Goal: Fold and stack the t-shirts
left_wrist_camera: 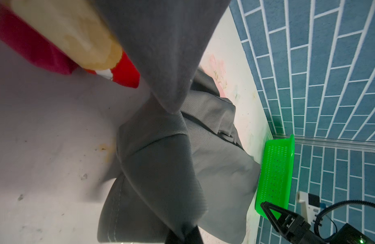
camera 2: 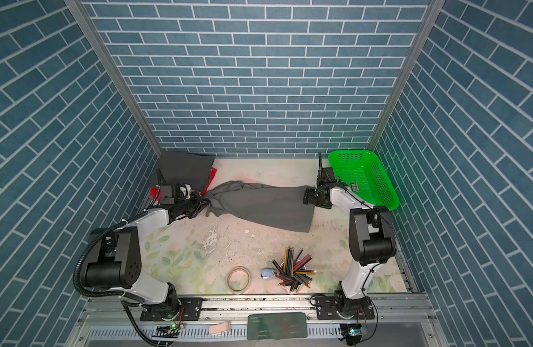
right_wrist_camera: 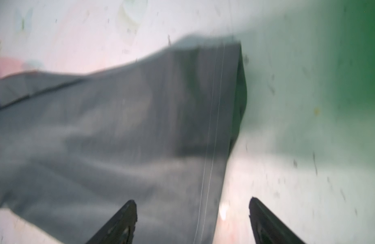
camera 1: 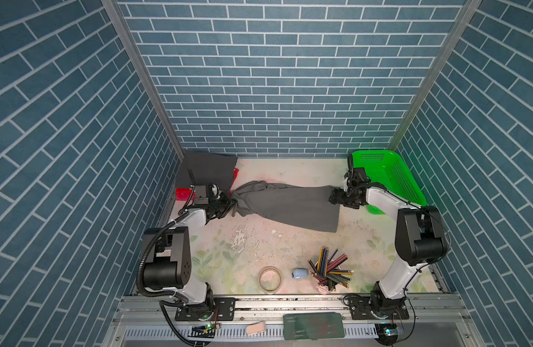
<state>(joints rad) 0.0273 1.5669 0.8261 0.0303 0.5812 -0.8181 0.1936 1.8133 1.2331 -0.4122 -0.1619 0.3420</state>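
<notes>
A mid-grey t-shirt lies stretched across the table's far half. My left gripper is shut on its bunched left end. In the left wrist view the cloth runs straight into the closed jaws of that gripper. My right gripper stands open at the shirt's right end. The stitched hem lies loose below the spread fingers of the right gripper, and nothing is pinched there. A darker charcoal t-shirt rests folded in the back left corner.
A green mesh basket stands at the back right, just behind my right arm. A red object pokes out under the charcoal shirt. Near the front stand a cup of coloured pencils, a tape ring and a small blue item.
</notes>
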